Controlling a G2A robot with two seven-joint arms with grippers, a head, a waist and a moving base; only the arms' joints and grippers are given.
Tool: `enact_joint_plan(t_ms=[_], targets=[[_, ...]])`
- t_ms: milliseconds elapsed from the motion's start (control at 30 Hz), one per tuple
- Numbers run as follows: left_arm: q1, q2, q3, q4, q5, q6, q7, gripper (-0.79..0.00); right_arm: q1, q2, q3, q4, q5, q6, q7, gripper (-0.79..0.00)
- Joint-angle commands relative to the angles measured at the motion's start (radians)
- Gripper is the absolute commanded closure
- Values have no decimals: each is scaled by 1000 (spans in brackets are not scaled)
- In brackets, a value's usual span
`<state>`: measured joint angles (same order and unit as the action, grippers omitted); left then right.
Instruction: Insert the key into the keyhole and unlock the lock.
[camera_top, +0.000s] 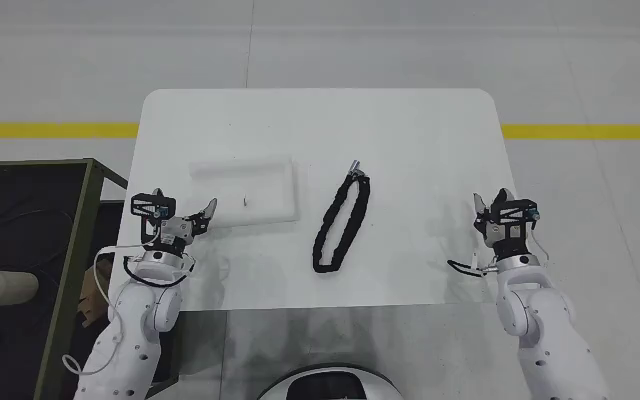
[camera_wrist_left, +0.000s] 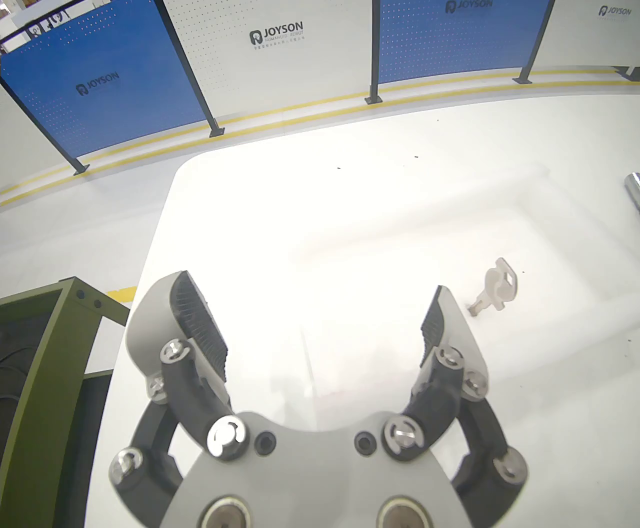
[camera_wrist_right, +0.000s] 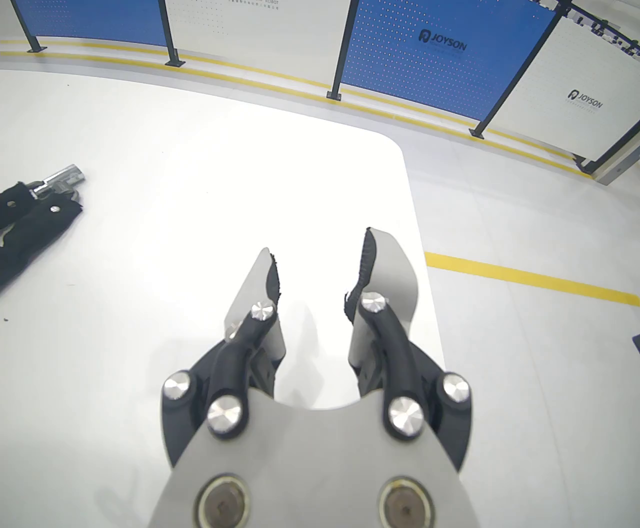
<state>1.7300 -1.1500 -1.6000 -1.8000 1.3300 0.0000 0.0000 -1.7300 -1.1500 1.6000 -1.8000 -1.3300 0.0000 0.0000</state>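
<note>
- Green frame (camera_top: 68, 235): stands off the table's left edge, beside the left arm, clear of the work
- Left gripper (camera_top: 182, 210): well above the table's near-left part, jaws spread wide with nothing between them; in the left wrist view the key sits just past one fingertip (camera_wrist_left: 442, 300), not yet touched
- White pad (camera_top: 250, 180): flat slab on the table (camera_top: 420, 130), just ahead of the left gripper
- Key (camera_wrist_left: 497, 290): on the pad near its front edge, standing tilted, bow up and blade tip down at the pad's surface; whether it is stuck in or only propped cannot be told
- Lock (camera_top: 340, 225): black sleeved chain lying in a closed loop at mid-table, well apart from both grippers; its metal end (camera_top: 353, 167) points to the far edge; keyhole too small to make out
- Right gripper (camera_top: 495, 205): near the table's right edge, jaws parted and holding nothing, the lock off to its inner side
- Progress, as judged: no step done; the key is ungrasped and the lock unheld; pickup, alignment, insertion and turning all remain
- Obstruction: nothing lies between the grippers and their targets; the key's small size and tilt look like the main difficulty
</note>
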Motion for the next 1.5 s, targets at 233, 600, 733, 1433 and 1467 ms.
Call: enact_joint_plan(t_ms=[233, 600, 733, 1433, 1467], targets=[[-123, -2, 11, -111, -98, 2, -351, -785, 0, 0, 0, 0, 0, 0, 0, -785], [-736, -5, 231, -46, -314, 148, -1536, -785, 0, 0, 0, 0, 0, 0, 0, -785], [-814, 15, 357, 71, -326, 148, -1536, -785, 0, 0, 0, 0, 0, 0, 0, -785], [-899, 117, 573, 174, -395, 284, -1536, -382, 0, 0, 0, 0, 0, 0, 0, -785], [-904, 119, 574, 176, -402, 284, -1536, -376, 0, 0, 0, 0, 0, 0, 0, -785]])
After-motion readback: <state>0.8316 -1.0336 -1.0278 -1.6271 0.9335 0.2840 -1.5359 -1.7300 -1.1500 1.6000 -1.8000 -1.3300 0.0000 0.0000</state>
